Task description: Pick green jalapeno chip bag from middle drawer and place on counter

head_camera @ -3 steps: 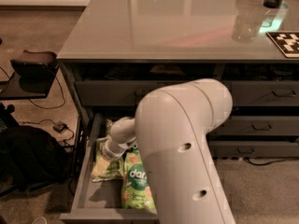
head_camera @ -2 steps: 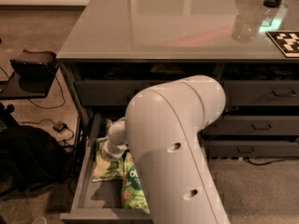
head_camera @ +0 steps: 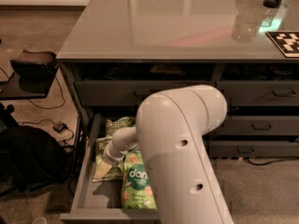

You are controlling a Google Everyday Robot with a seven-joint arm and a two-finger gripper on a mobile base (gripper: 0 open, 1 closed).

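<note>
My fingers point(head_camera: 108, 160) are low inside the open middle drawer point(head_camera: 88, 196), right at a green jalapeno chip bag point(head_camera: 102, 171); I cannot tell their opening or hold. The drawer also holds a similar pale bag point(head_camera: 119, 123) at its back and a dang bag point(head_camera: 136, 183) near its front.

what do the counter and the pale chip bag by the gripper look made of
The counter: hard glossy grey slab, maybe glass or polished laminate; it mirrors lights. The green jalapeno chip bag in the middle drawer: thin plastic film, judging by its crinkles. The gripper is down beside it.
</note>
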